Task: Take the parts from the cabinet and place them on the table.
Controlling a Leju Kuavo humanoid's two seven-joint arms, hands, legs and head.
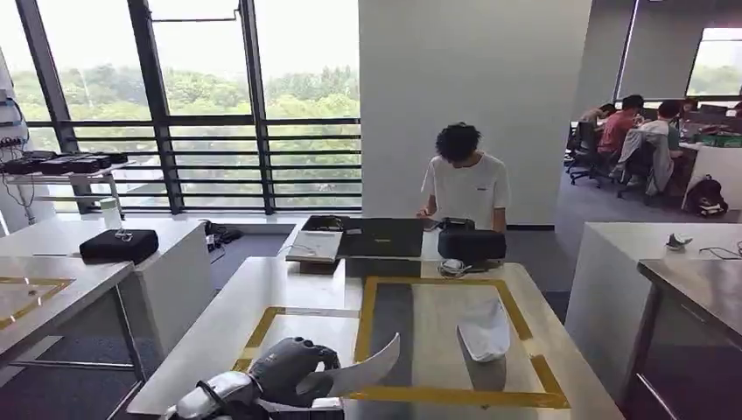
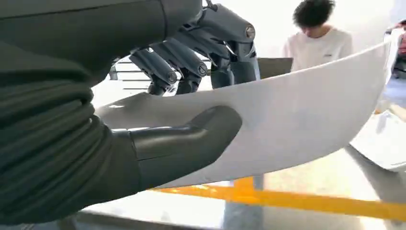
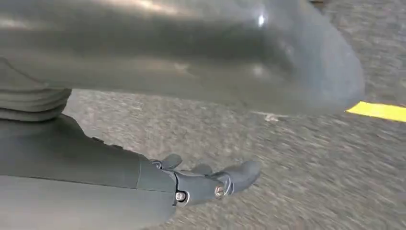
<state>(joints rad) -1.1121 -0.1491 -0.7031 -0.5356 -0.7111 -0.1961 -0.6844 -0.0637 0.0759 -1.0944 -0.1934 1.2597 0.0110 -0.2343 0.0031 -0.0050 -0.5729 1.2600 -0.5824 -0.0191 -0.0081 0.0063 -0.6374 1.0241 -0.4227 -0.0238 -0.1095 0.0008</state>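
Part [image 1: 363, 372], a thin white curved panel, is gripped by the left hand [image 1: 284, 372] over the table's [image 1: 289, 289] near edge; another white part [image 1: 484, 331] lies inside the yellow tape [image 1: 455, 395]. Left wrist view: thumb and fingers [image 2: 177, 64] pinch it. Right wrist view: right hand [image 3: 201, 182] hangs over grey carpet [image 3: 311, 167], fingers loosely extended, empty.

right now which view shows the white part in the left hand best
The left wrist view: the white part spans the picture, with the left hand gripping it, thumb in front and fingers behind. The head view shows the part small and low, over the table. The right wrist view looks at the floor.
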